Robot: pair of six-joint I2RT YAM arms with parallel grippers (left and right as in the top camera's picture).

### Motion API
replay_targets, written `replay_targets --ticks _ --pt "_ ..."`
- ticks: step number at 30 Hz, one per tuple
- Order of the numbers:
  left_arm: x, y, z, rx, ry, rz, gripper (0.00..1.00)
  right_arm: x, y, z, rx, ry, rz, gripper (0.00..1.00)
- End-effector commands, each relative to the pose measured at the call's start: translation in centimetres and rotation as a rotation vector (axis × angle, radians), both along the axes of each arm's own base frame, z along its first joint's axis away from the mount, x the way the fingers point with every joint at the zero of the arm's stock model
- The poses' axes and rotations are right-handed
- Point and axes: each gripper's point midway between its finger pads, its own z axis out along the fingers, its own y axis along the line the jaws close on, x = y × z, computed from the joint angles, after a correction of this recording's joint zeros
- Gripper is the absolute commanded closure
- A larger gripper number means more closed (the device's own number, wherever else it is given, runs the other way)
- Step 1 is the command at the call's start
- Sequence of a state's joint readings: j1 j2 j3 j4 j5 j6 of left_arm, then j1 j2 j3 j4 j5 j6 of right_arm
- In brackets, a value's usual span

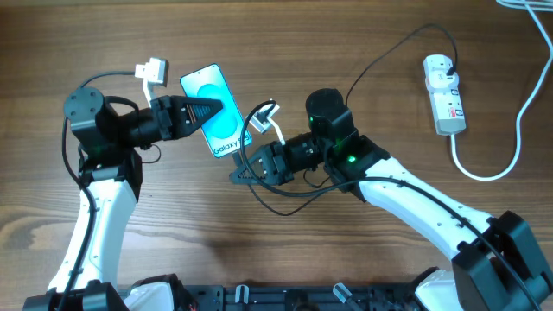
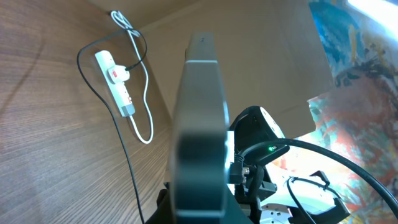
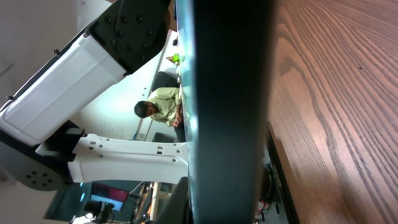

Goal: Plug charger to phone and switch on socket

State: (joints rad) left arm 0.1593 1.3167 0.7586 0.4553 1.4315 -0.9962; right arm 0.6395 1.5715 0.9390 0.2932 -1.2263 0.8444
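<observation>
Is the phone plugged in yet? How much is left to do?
Done: the charger already sits in the socket. In hand: the left gripper holds the phone, the right gripper at its Galaxy end; I cannot see the plug go in. Left: the socket's switch, which neither gripper is near.

Edge-on and blurred, the phone [image 2: 200, 124] fills mid-frame as a dark slab rising from the bottom edge. Well to its left, the white socket [image 2: 115, 84] lies on the wooden table [image 2: 43, 162] — the black charger [image 2: 118, 135] trailing from it, a white cord [image 2: 149, 134] looping alongside. Right of the phone, a robot arm [image 2: 256, 127] shows a green light [image 2: 270, 148].
</observation>
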Motion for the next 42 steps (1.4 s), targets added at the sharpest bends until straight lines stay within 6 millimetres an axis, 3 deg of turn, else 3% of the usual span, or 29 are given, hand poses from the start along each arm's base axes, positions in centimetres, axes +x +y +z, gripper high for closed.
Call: replay_targets --ticks 1,6,21,26,30,32,37,38,40,42 --pt "-3.4 -1.9 -0.5 -0.017 0.009 -0.190 0.96 3.6 0.2 1.4 0.017 -0.082 -0.133 0.95" --pt "-3.8 -1.9 -2.0 -0.027 0.056 -0.189 0.96 3.7 0.2 1.5 0.020 -0.088 -0.136 0.95" --pt "-5.1 -2.1 -0.7 -0.026 0.049 -0.192 0.96 4.4 -0.3 1.6 0.013 -0.112 -0.145 0.96" --pt "-5.7 -3.2 -0.6 -0.025 0.048 -0.234 0.96 4.3 -0.3 1.5 0.001 -0.115 -0.141 0.95" --pt "-5.6 -3.0 -0.5 -0.020 0.023 -0.227 0.96 3.9 -0.4 1.4 0.000 -0.099 -0.117 0.82" --pt "-5.2 -2.4 -0.2 -0.012 -0.017 -0.202 0.96 3.2 -0.5 1.4 0.001 -0.079 -0.084 0.80" --pt "-3.1 1.3 0.1 0.015 -0.107 -0.058 0.96 2.0 -1.0 0.0 -0.043 -0.018 -0.038 0.69" --pt "-3.0 2.0 0.0 0.020 -0.123 -0.045 0.96 1.9 -1.1 0.1 -0.037 -0.024 -0.028 0.65" --pt "-2.8 2.4 -0.1 0.036 -0.174 -0.030 0.96 2.1 -1.9 0.5 -0.008 -0.052 -0.011 0.44" --pt "-3.1 1.4 0.0 0.047 -0.229 -0.066 0.96 2.7 -3.5 1.2 0.045 -0.085 0.014 0.31"
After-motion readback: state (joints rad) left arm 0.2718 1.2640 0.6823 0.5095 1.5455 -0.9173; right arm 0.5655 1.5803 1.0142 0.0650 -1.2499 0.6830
